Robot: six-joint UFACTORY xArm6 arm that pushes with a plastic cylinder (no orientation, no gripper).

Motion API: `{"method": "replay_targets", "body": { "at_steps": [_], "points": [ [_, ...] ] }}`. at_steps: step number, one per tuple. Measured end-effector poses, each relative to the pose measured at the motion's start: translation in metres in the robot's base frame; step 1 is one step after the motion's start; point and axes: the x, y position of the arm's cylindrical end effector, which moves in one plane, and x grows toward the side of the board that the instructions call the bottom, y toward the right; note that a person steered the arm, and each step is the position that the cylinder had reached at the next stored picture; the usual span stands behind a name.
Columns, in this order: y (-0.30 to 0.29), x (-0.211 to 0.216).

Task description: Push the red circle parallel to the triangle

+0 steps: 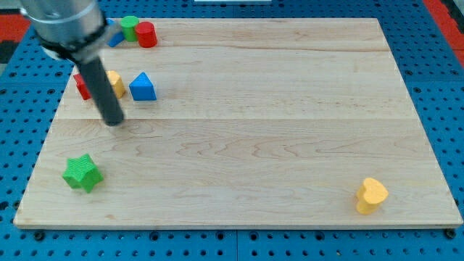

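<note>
The red circle (146, 34) stands near the board's top left corner, touching a green cylinder (130, 27) on its left. The blue triangle (143, 87) lies lower down on the left side. My tip (114, 122) is moving low over the board just below and left of the blue triangle, well below the red circle. The rod hides part of a yellow block (116, 82) and a red block (82, 85) to the triangle's left.
A blue block (116, 38) peeks out left of the green cylinder, partly hidden by the arm. A green star (81, 173) sits at the lower left. A yellow heart (371, 195) sits at the lower right. The wooden board (254, 130) lies on a blue pegboard.
</note>
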Motion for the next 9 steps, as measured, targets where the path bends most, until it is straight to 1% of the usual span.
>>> {"method": "replay_targets", "body": {
  "at_steps": [1,2,3,4,5,6,7,8,9],
  "points": [
    [0.113,-0.001],
    [0.159,-0.069],
    [0.143,-0.161],
    [0.089,-0.229],
    [-0.008,-0.255],
    [-0.083,-0.248],
    [-0.066,-0.216],
    [-0.016,-0.214],
    [0.029,-0.203]
  ]
}}
